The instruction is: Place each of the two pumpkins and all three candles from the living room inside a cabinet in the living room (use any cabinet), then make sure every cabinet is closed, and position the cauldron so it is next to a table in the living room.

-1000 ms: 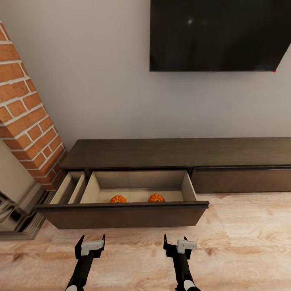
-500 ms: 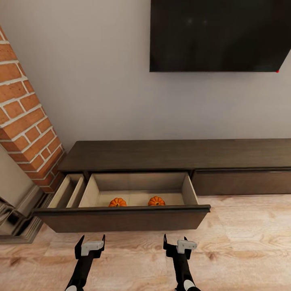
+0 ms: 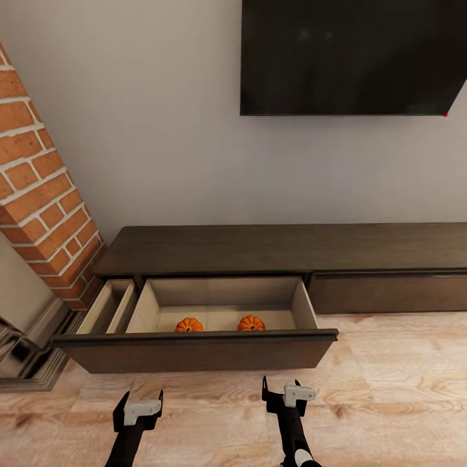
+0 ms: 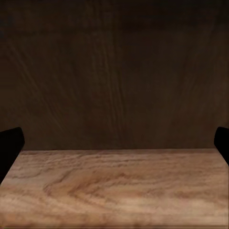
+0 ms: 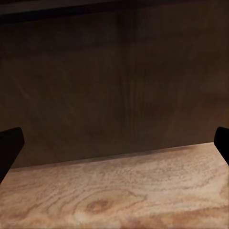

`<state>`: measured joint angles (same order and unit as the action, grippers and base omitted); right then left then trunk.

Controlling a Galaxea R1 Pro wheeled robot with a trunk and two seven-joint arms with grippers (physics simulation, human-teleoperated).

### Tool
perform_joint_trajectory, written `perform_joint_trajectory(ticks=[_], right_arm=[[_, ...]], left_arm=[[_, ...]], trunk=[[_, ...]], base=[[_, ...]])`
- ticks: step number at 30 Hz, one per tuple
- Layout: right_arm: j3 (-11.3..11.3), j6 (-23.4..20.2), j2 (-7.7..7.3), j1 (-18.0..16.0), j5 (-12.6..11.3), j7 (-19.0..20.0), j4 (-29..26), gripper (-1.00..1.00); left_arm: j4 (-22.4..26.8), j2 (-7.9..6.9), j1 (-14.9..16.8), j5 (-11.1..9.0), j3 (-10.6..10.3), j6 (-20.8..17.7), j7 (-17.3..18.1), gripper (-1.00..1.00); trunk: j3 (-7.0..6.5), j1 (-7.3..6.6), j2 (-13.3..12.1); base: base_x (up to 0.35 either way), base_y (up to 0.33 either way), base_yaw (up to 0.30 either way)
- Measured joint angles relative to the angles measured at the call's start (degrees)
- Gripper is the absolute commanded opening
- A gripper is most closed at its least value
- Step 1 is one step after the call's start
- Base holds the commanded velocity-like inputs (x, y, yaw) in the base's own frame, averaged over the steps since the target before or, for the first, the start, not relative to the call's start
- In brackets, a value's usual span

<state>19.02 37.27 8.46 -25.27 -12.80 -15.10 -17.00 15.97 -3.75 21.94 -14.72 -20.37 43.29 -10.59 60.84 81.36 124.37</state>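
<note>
Head view: a long, low dark-brown cabinet (image 3: 285, 250) runs along the far wall, w/ a black TV screen (image 3: 350, 55) mounted above it and a brick column (image 3: 39, 194) at far left. The cabinet's left drawer (image 3: 201, 350) is pulled out toward the robot, showing a pale beige interior. Two small orange pumpkins sit inside near the drawer front, apart from each other: the left pumpkin (image 3: 189, 325) and the right pumpkin (image 3: 250, 322). A narrow side compartment lies at the drawer's left end. The right drawer front is shut.

Both arms hover over the light wood floor (image 3: 389, 389), just short of the drawer front. Left gripper (image 3: 138, 402) sits slightly nearer the robot than the right gripper (image 3: 282, 389). Both have fingers spread wide, nothing between them. Wrist views show the dark drawer front close ahead, floor below, fingertips (image 4: 10, 145) at the frame edges.
</note>
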Motion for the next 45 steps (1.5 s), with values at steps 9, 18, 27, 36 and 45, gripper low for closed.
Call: perform_joint_trajectory(ticks=[9, 18, 27, 36, 45], right_arm=[[0.20, 0.00, 0.01, -0.02, 0.00, 0.00, 0.00, 1.00], [0.14, -0.03, 0.06, -0.01, 0.00, 0.00, 0.04, 1.00], [0.34, -0.11, 0.07, -0.01, 0.27, 0.02, 0.07, 1.00], [0.32, -0.11, 0.01, -0.01, 0.36, 0.09, 0.05, 1.00], [0.39, -0.13, 0.02, -0.01, 0.61, 0.31, 0.04, 1.00]], left_arm=[[-0.73, 0.01, 0.00, -0.15, 0.11, 0.73, 0.03, 1.00], [-0.77, 0.03, 0.03, -0.10, 0.06, 0.68, 0.02, 1.00], [-0.77, 0.26, 0.09, 0.04, -0.01, 0.65, 0.02, 1.00], [-0.77, 0.68, 0.09, 0.23, -0.06, 0.54, 0.02, 1.00], [-0.81, 0.82, 0.15, 0.34, -0.10, 0.47, 0.02, 1.00]], trunk=[[0.00, 0.00, 0.00], [0.00, 0.00, 0.00], [0.00, 0.00, 0.00], [0.00, 0.00, 0.00], [0.00, 0.00, 0.00]], base=[[0.000, 0.000, 0.000], [0.000, 0.000, 0.000], [0.000, 0.000, 0.000], [0.000, 0.000, 0.000], [0.000, 0.000, 0.000]])
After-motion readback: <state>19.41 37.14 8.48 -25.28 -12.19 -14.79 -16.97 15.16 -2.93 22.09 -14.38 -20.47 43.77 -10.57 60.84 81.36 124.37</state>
